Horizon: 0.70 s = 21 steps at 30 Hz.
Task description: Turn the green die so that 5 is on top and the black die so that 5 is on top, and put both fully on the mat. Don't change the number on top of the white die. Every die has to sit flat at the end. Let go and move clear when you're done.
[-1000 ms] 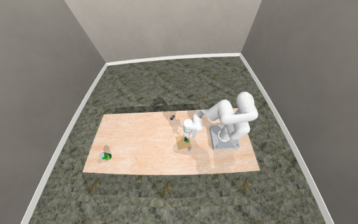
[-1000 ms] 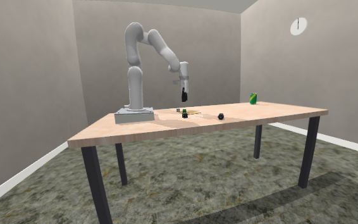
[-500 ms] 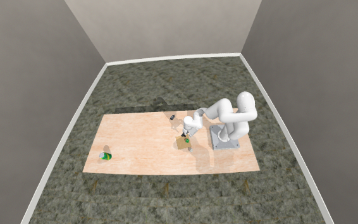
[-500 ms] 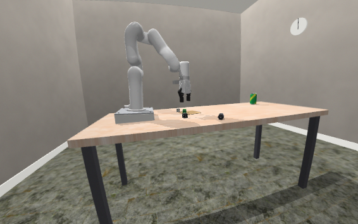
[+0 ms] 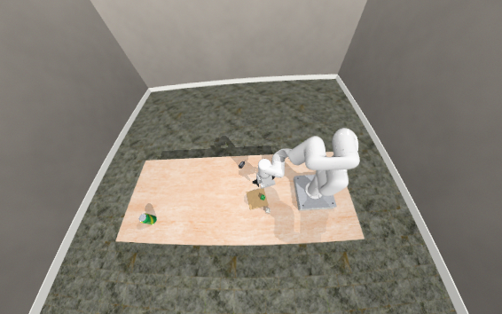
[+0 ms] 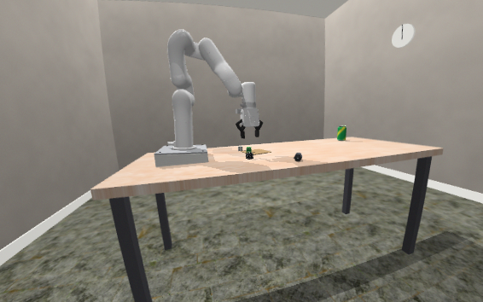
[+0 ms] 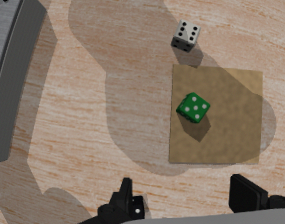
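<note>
The green die (image 5: 262, 197) (image 6: 248, 149) (image 7: 194, 107) sits flat on the brown mat (image 5: 252, 202) (image 7: 238, 137), with 5 on top, inside the mat's edges. The white die (image 5: 267, 210) (image 6: 240, 148) (image 7: 188, 33) sits on the table just off the mat, with 6 on top. The black die (image 6: 249, 156) (image 7: 138, 206) is on the table off the mat; in the wrist view it is mostly hidden behind a finger, and its top number cannot be read. My gripper (image 5: 264, 180) (image 6: 250, 136) (image 7: 182, 193) is open and empty, above the table near the black die.
A small dark object (image 5: 241, 164) (image 6: 298, 157) lies near the table's edge, away from the mat. A green can (image 5: 150, 219) (image 6: 341, 133) stands at the far end of the table. The robot's base plate (image 5: 302, 201) (image 6: 181, 159) is at the other end.
</note>
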Tool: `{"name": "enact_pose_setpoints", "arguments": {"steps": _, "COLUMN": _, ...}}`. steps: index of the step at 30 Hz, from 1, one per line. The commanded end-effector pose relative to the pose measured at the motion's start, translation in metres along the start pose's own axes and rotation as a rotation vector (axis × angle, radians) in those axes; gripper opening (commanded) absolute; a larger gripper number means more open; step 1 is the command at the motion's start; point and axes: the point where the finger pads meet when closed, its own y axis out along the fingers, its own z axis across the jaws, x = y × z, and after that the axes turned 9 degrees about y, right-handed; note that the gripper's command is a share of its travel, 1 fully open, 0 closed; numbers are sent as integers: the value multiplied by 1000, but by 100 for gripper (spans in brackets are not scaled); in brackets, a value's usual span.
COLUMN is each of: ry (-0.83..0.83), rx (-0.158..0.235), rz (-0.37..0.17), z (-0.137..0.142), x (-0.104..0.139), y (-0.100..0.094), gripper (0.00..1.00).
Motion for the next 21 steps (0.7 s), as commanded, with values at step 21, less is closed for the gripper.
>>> {"name": "enact_pose_setpoints", "arguments": {"steps": 21, "ry": 797, "rx": 5, "rz": -6, "z": -18, "x": 42, "y": 1, "gripper": 100}}
